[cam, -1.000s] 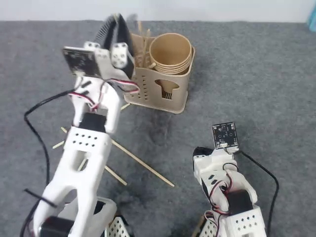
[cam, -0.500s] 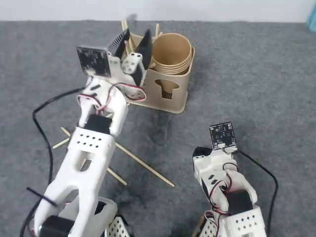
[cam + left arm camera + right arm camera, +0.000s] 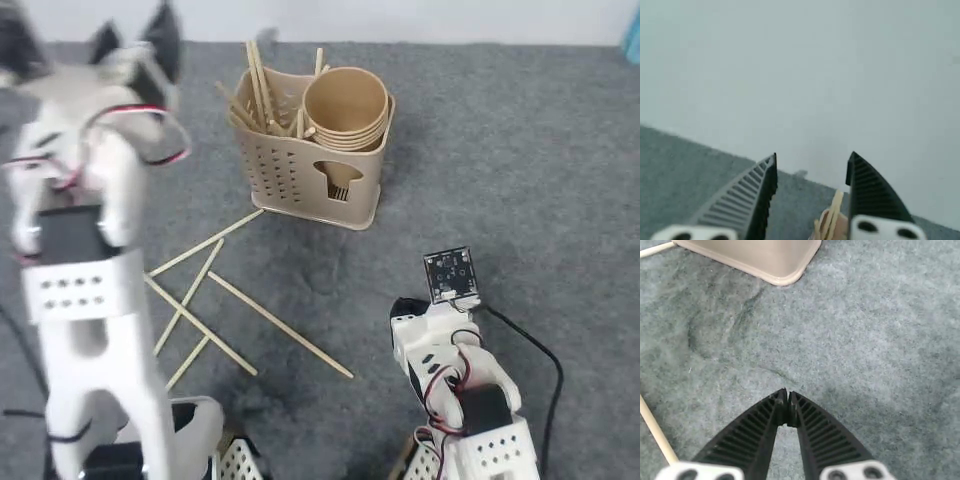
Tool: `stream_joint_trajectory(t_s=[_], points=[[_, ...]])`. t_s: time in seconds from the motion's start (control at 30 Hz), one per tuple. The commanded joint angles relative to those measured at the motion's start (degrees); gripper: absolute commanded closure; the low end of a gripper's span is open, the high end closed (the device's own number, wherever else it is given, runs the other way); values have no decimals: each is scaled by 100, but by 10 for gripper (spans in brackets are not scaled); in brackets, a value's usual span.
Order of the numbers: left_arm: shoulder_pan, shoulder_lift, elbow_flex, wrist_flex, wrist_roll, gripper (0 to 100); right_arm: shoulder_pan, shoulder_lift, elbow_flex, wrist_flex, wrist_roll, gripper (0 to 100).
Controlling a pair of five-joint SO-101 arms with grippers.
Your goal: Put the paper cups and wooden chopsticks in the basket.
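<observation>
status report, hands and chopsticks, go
Left hand open, empty, raised. Right hand shut, over carpet. Cups in basket; several chopsticks loose on carpet.

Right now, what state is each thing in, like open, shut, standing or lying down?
basket: upright, partly filled
paper cups: stacked, standing in the basket
chopsticks in basket: leaning upright
loose chopsticks: lying flat on the carpet
left gripper: open, empty, raised
right gripper: shut, empty, above the carpet

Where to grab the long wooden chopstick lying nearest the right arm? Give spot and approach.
Likely best: grip the long wooden chopstick on its half nearer the right arm, where it lies alone on the grey carpet. Come straight down, jaws across its length: it lies flat and thin, and its far end crowds other chopsticks.
</observation>
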Motion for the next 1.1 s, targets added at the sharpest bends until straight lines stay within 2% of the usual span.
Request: stream_joint_trajectory(t_s=[0.0,0.2,0.33,0.4,0.53,0.67,0.9,1.07], points=[[-536,-97,-743,1530,440,782,48,13,114,-40,105,991],[-1451,-35,-514,3525,765,782,48,13,114,-40,105,991],[-1767,-88,673,3798,765,782,48,22,114,-40,105,991],[-1987,-70,1455,3543,765,782,48,22,114,-31,105,991],[-2435,-88,2949,2391,765,782,31,22,114,-31,105,991],[-2541,-88,4040,1635,765,782,31,22,114,-31,97,991],[-2549,-26,5015,369,879,783,31,22,114,-22,70,991],[-2444,-9,5174,-141,1143,783,31,22,114,-13,62,991]])
